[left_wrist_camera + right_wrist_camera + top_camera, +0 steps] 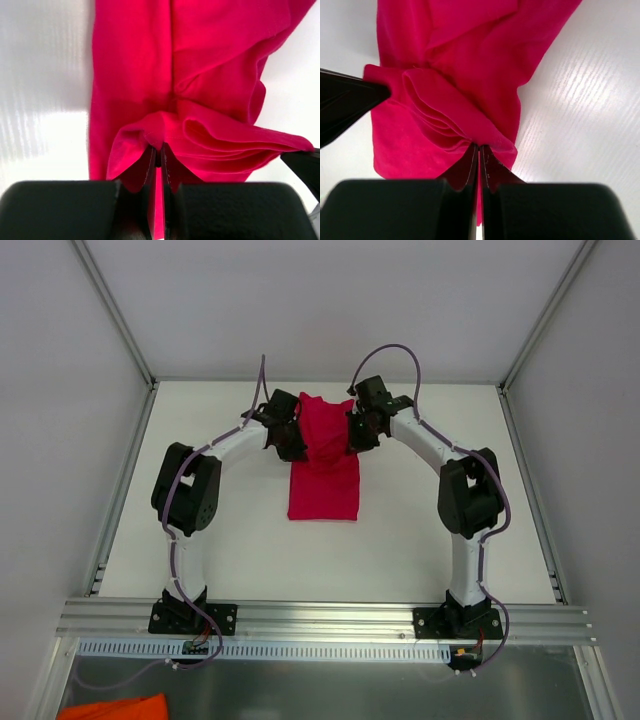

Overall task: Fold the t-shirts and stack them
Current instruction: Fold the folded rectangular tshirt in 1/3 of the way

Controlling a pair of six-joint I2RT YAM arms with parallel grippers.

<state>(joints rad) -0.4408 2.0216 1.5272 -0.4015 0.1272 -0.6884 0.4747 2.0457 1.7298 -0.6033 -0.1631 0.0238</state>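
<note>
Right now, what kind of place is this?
Probably a robot lab: a white table walled by plain panels, a left arm and right arm bolted to a metal rail, both holding a t-shirt.

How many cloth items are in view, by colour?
red t-shirt: 1
orange cloth: 1 (cut off at the bottom-left edge of the top view, off the table; can't tell what it is)
Total: 2

White table, pale grey walls — aluminium rail along near edge
</note>
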